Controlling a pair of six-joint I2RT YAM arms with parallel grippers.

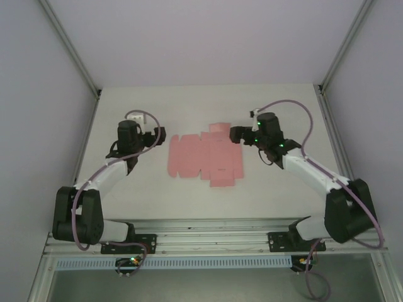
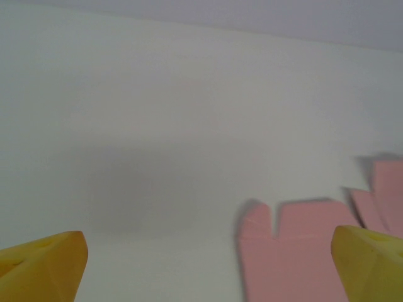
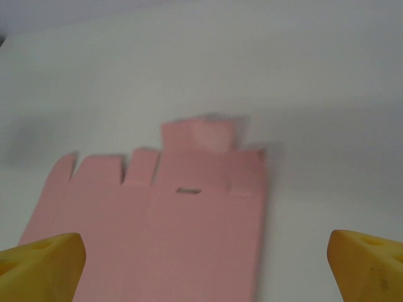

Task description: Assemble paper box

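Yellow pads (image 2: 44, 267), left gripper (image 1: 158, 134): spread wide with nothing between them. It sits between the left edge of the tabletop (image 1: 157, 201) and the sheet, just beside the sheet's left side.

Paper box (image 1: 204, 157): pale pink thin card, not yet folded. It is a flat die-cut sheet lying about the middle of the tabletop, long side running left to right. Flaps point toward the far and near edges. In the right wrist view one far flap looks slightly raised, with a small slot beside it.

Right gripper (image 1: 236, 133): fingers wide apart and empty, at the sheet's far right corner.

Step in hand, as judged: the first fold, with no crease worked yet.

Handling notes for you:
- Thin card will likely skate on the smooth top, so pin one panel flat with one gripper before the other lifts.
- Come in low and slip a finger under an outer edge rather than pinching from above.
- Take hold close to a crease and raise the panel along it.
- Press lightly, since a hard squeeze may buckle the card.
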